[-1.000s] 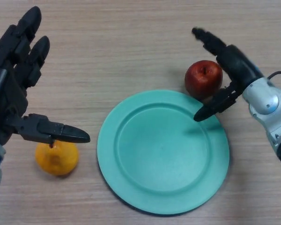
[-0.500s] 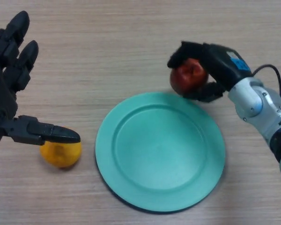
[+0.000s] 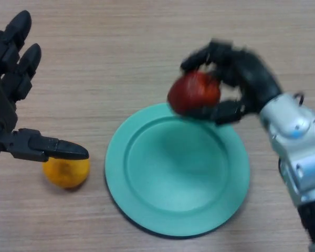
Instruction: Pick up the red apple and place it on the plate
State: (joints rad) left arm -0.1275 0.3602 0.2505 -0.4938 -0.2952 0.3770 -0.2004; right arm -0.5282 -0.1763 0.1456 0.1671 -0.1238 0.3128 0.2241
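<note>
My right hand [image 3: 244,79] is shut on the red apple [image 3: 193,93], fingers over its top and thumb under it. It holds the apple in the air over the far edge of the green plate [image 3: 147,205], which lies flat on the wooden table in the middle of the view. My left hand [image 3: 8,94] is open at the far left, fingers straight and thumb stretched out to the right, holding nothing.
An orange fruit [image 3: 66,171] lies on the table left of the plate, partly under my left thumb. The wooden table [image 3: 121,47] runs bare behind the plate.
My right hand closed round the apple, lifted it off the table and carried it left over the plate's far edge. My left hand has barely moved.
</note>
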